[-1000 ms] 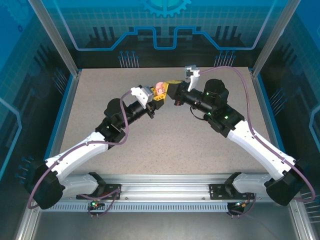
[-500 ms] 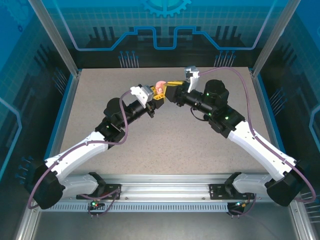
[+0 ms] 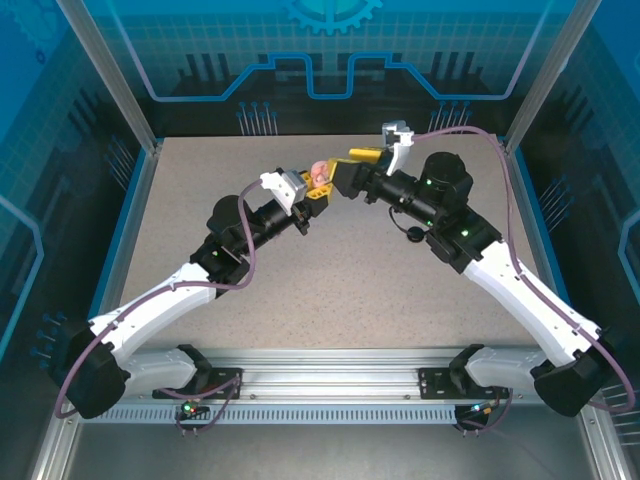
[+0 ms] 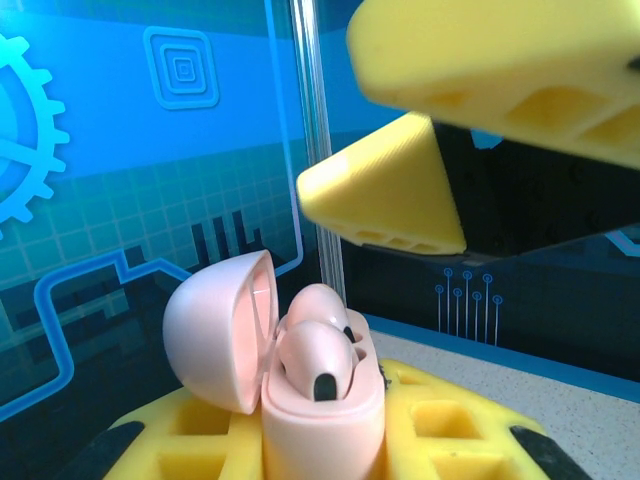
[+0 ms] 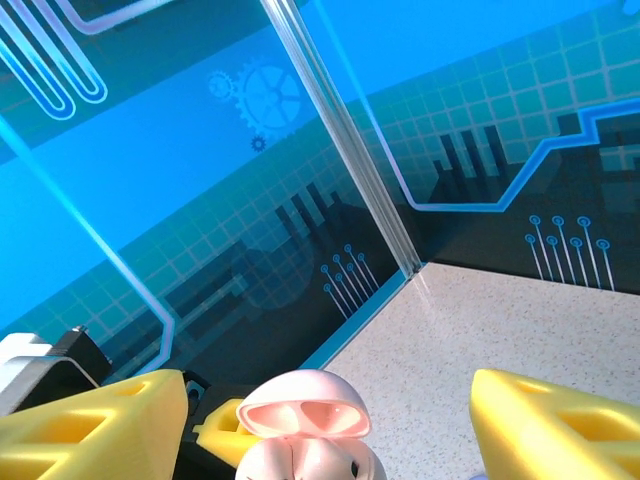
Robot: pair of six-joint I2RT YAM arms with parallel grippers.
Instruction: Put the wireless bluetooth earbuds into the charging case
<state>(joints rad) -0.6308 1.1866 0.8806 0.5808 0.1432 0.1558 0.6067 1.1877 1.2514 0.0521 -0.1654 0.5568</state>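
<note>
At the left, the left gripper (image 3: 315,190) is clamping the pale pink charging case (image 4: 322,425) by its lower body and holding it upright above the far middle of the bench (image 3: 180,180). The lid (image 4: 215,330) is standing open, tipped back to the left in the left wrist view. The two pink earbuds (image 4: 318,358) are sitting in the case, one behind the other, and both are looking close to seated (the nearer one is showing a dark oval face, and I cannot tell whether it is fully down). Moving right, the right gripper (image 3: 348,168) is hovering just beside and above the case, its yellow fingers (image 5: 95,420) spread wide apart and gripping nothing.

By my judgement, the step in hand is finishing the seating and shutting the lid. Doing it well is calling for one fingertip coming down gently on the nearer bud, straight along its well. A light push on the lid's outer dome is then needed to bring it over, with the left gripper bracing the body so the case is not twisting out of the clamp.

Room is running tight at the back. The upright post (image 5: 346,140) and the blue back panel (image 5: 150,150) are standing behind the case, so the right arm is probably better off working from the bench side. Further right, bare speckled bench is showing beside the right arm, offering a path for backing away.
</note>
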